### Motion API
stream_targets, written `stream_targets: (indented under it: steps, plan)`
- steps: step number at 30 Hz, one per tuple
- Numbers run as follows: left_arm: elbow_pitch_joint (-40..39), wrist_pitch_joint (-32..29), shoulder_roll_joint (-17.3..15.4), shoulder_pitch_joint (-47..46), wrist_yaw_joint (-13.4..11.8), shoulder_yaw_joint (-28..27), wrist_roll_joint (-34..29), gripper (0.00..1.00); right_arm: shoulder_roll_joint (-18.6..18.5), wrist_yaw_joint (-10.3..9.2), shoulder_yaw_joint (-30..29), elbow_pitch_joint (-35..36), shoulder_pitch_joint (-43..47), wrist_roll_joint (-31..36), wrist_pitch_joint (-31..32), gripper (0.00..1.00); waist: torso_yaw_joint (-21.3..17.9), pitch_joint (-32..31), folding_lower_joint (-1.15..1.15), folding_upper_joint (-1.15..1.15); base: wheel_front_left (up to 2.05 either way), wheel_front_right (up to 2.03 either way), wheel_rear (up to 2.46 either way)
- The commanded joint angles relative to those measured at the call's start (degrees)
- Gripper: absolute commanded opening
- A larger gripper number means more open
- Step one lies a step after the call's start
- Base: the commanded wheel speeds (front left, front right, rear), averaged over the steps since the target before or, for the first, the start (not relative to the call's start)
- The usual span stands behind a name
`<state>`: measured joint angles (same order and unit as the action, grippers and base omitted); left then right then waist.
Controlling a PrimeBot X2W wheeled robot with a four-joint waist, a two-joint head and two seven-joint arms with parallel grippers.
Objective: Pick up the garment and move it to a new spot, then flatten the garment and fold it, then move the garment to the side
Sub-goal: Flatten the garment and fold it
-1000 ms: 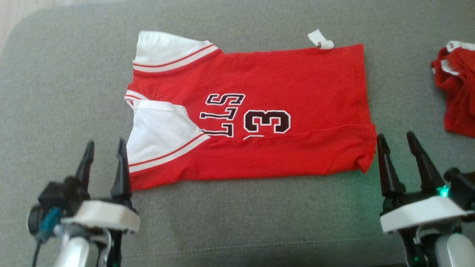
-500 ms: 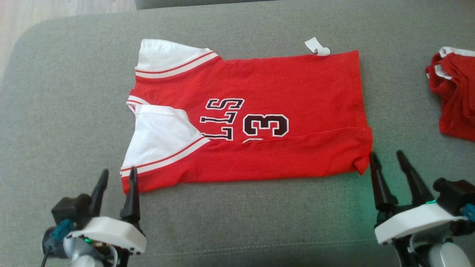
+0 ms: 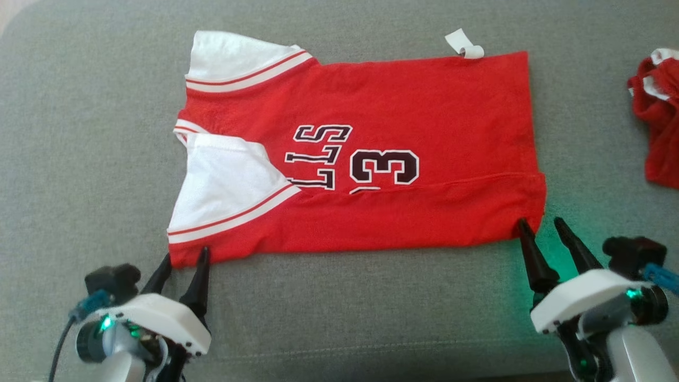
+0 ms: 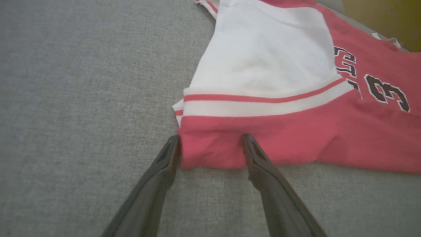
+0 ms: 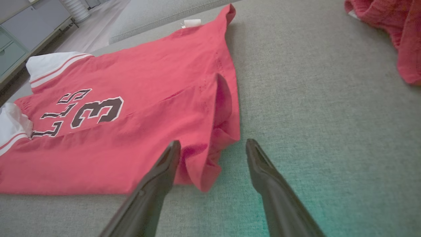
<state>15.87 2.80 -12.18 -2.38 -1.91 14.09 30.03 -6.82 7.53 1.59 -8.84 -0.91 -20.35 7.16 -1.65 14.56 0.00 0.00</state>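
A red garment (image 3: 403, 138) with white sleeves, dark lettering and a "3" lies flat on the grey cushion (image 3: 339, 318), its near long edge folded over. My left gripper (image 3: 185, 254) is open at the near left corner; in the left wrist view the red corner (image 4: 210, 151) sits between the fingers of the left gripper (image 4: 211, 138). My right gripper (image 3: 540, 223) is open at the near right corner. In the right wrist view the curled hem corner (image 5: 210, 158) of the garment (image 5: 131, 131) lies between the fingers of the right gripper (image 5: 213, 142).
A second red and white garment (image 3: 658, 122) lies crumpled at the right edge, also in the right wrist view (image 5: 394, 33). A white label (image 3: 464, 45) sticks out of the far edge. Bare grey cushion surrounds the jersey. Cabinets (image 5: 19, 33) stand beyond the cushion.
Both grippers have moved down to the garment's two near corners, staying open. The head camera has shifted; the garment itself lies as before.
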Motion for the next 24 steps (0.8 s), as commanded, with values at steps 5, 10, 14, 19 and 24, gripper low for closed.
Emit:
stream_targets:
  steps: [5,10,14,19,24]
  plan:
    - [1.0,-2.6,-0.4,-3.0,1.8,-1.7,2.5,1.00,-0.4,-0.04,1.6,-0.9,-3.4,-1.0,2.1,1.00,0.2,1.0,0.00,0.00,0.00,0.00,0.00]
    - [1.9,-4.4,-0.6,-4.1,3.6,-0.7,3.6,0.00,0.2,-0.04,1.7,-2.7,-4.8,-2.2,3.8,0.00,0.4,1.5,0.00,0.00,0.00,0.00,0.00]
    - [1.7,-4.0,-0.6,-3.8,3.4,-0.9,4.0,0.00,0.4,-0.04,1.5,-2.6,-4.6,-3.1,3.7,0.00,0.6,1.2,0.00,0.00,0.00,0.00,0.00]
    - [-0.3,-3.1,-1.0,-1.7,2.8,-1.7,4.6,0.00,0.3,-0.04,0.9,-0.2,-1.7,-4.2,3.8,0.00,0.9,-0.2,0.00,0.00,0.00,0.00,0.00]
    - [-4.3,-3.7,-1.8,1.8,1.5,-2.1,4.8,0.00,0.2,-0.04,-0.4,3.4,3.0,-4.7,5.6,0.00,1.1,-2.1,0.00,0.00,0.00,0.00,0.00]
